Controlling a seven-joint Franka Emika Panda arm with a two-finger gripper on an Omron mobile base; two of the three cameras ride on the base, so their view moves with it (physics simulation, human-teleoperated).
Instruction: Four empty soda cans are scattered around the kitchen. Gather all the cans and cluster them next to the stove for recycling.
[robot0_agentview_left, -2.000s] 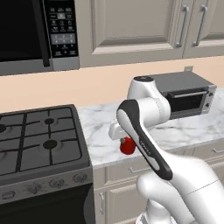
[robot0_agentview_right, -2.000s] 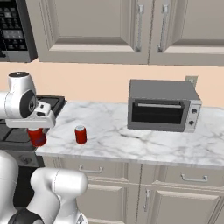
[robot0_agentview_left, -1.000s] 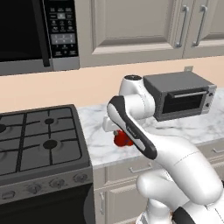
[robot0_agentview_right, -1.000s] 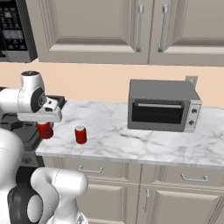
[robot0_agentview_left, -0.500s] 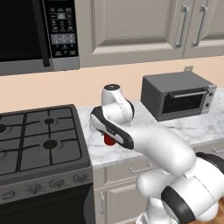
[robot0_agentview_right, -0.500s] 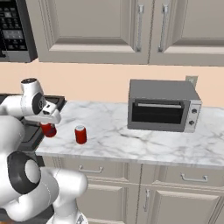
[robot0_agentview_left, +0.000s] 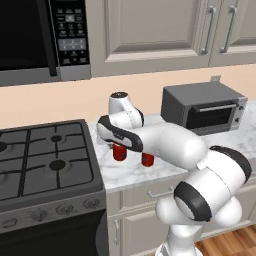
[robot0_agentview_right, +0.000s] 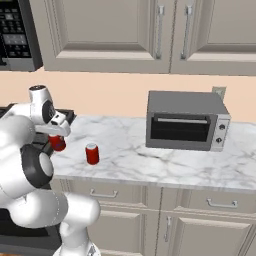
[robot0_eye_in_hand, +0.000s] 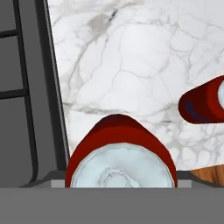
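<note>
The arm's own bulk hides most of the work: in the left base view its white forearm lies across the counter (robot0_agentview_left: 235, 142), covering the gripper (robot0_agentview_left: 119, 143) and the top of the can (robot0_agentview_left: 119, 152) beneath it, so the jaws pressed on that can cannot be seen there — the hand view does show it held, between the fingertips along the bottom edge. The stove (robot0_agentview_left: 47, 162) is cut off at the left of that view, showing two burners in full under black grates and a row of knobs in front; the microwave (robot0_agentview_left: 37, 40) above it is cut at top and left. Just right of the stove's edge the first can hangs in the gripper over the marble, with a second can (robot0_agentview_left: 147, 159) near it to the right, half masked by the arm. From the right base view the toaster oven (robot0_agentview_right: 186, 120) sits well apart from both cans, toward the wall, and the second can (robot0_agentview_right: 92, 153) stands clear in the open. The hand view looks straight down on the first can's silver top (robot0_eye_in_hand: 121, 168), the stove's dark rim beside it.
</note>
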